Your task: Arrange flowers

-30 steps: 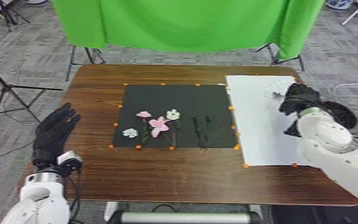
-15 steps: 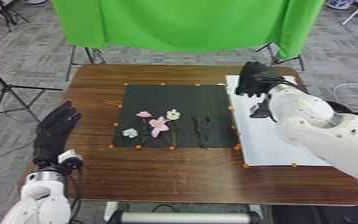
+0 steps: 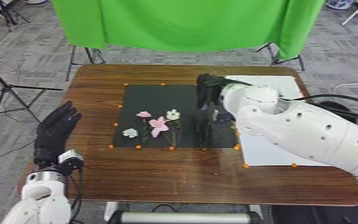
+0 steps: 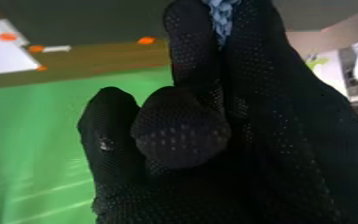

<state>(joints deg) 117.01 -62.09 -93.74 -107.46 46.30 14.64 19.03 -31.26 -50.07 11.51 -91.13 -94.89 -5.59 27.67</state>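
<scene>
My right hand point(image 3: 209, 91) is above the right part of the black mat point(image 3: 149, 100). In the right wrist view, the right hand point(image 4: 180, 132) pinches a blue-grey knitted flower piece point(image 4: 222, 17) between its fingers. On the mat lie a small pink flower point(image 3: 143, 114), a larger pink flower point(image 3: 159, 125), a white flower point(image 3: 173, 114) and a pale flower point(image 3: 129, 133) at the lower left. A dark green stem piece point(image 3: 202, 132) lies to their right, below the right hand. My left hand point(image 3: 55, 131) rests open beside the table's left edge.
A white sheet point(image 3: 278, 150) lies right of the mat, partly under the right arm. Orange markers line the mat and sheet edges. The brown table point(image 3: 158, 172) extends in front of the mat. A green cloth point(image 3: 189, 25) hangs behind the table.
My right hand has moved left from over the white sheet to above the mat's right part, bringing the blue-grey piece. The left hand has stayed still.
</scene>
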